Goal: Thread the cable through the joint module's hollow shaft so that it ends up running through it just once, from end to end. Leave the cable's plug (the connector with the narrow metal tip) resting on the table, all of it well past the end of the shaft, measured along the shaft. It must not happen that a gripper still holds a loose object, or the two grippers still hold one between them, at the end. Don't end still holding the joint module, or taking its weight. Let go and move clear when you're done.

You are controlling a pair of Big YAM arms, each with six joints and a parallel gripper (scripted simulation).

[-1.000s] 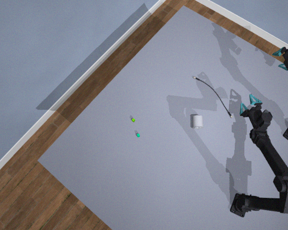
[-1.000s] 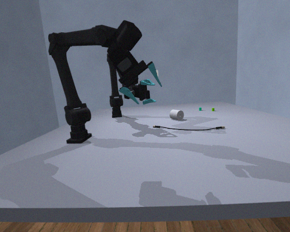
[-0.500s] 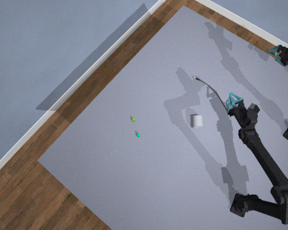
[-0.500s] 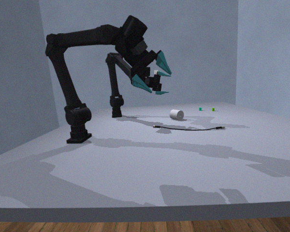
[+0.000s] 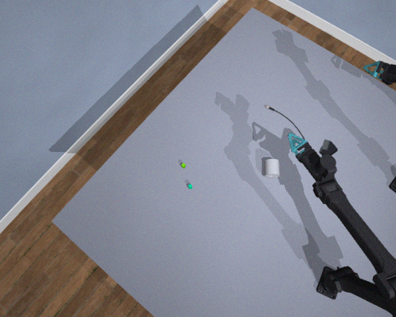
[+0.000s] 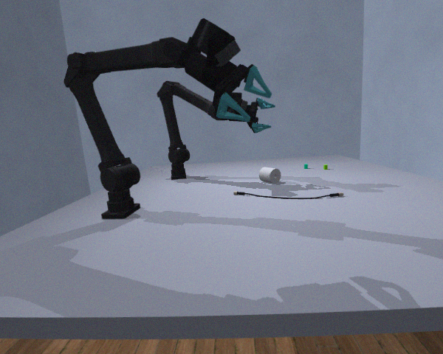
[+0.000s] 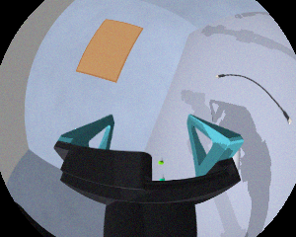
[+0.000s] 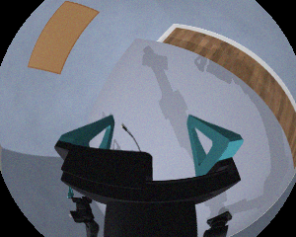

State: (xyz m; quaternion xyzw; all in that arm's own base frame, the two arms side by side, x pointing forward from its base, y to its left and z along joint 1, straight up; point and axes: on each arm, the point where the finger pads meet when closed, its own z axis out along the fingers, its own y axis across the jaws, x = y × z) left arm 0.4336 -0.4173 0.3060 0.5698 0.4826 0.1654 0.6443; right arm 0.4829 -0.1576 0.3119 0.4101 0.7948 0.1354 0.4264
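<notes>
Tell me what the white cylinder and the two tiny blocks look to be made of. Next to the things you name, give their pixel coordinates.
The white cylinder (image 5: pixel 272 167) (image 6: pixel 269 175): perhaps matte plastic, judging by its soft, even shading. The green block (image 5: pixel 183 166) (image 6: pixel 325 167) and teal block (image 5: pixel 190 186) (image 6: pixel 306 166): possibly plastic, uniformly coloured; too small to judge finish.
</notes>
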